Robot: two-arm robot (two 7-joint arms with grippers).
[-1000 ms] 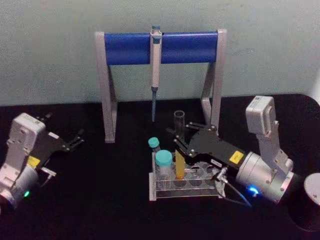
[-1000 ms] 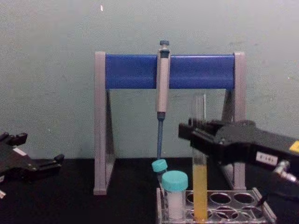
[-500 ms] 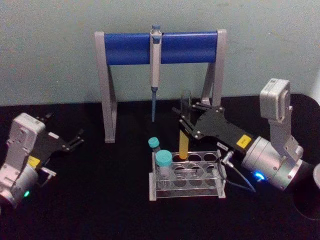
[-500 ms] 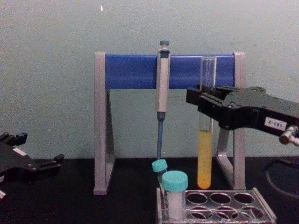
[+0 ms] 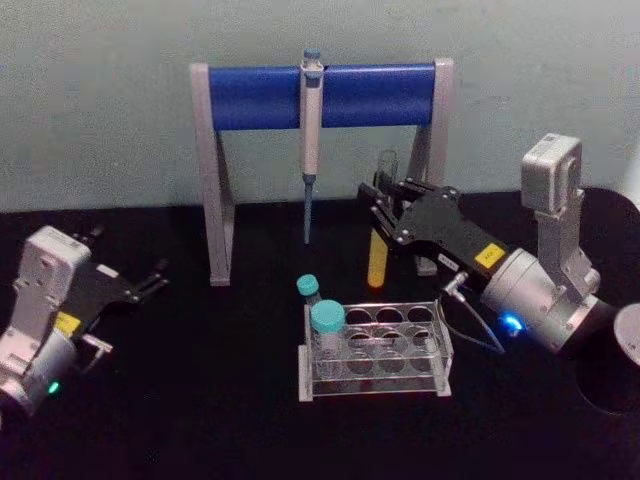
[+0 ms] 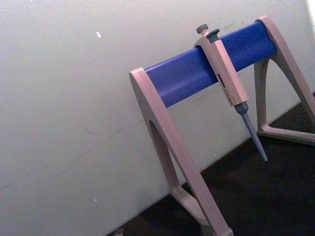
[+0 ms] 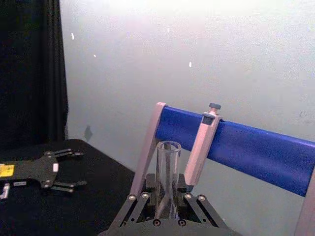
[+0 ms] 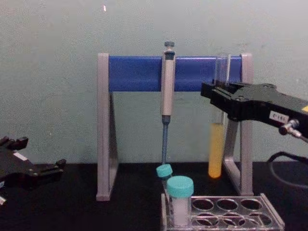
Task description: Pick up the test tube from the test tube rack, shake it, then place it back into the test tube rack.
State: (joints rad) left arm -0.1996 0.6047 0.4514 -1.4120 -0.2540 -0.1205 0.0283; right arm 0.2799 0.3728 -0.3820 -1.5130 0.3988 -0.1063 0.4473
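While the black tabletop is running back to a pale grey-green wall, a dark curtain is hanging at one side of the room in the right wrist view. Near the back of the surface a tall stand with grey legs and a blue crossbar is standing, and a grey-blue pipette is hanging tip-down from the middle of that bar. Toward the front the low clear test tube rack is sitting flat on the table. A white vial with a teal cap is occupying its front-left hole, and the other holes are showing open. A smaller vial, also teal-capped, is leaning at the rack's back-left corner; whether it is in a hole or just behind cannot be told. The right gripper is reaching in from the right, raised above and behind the rack, with its black fingers clamped together on the test tube. That tube is hanging nearly upright in the air, clear of the rack and of the table, just in front of the stand's right leg. Yellow-orange liquid is filling its lower part, and its clear open top is poking up above the fingers. The left gripper is lying low at the table's left side, well apart from the rack, with its fingers spread and holding nothing.
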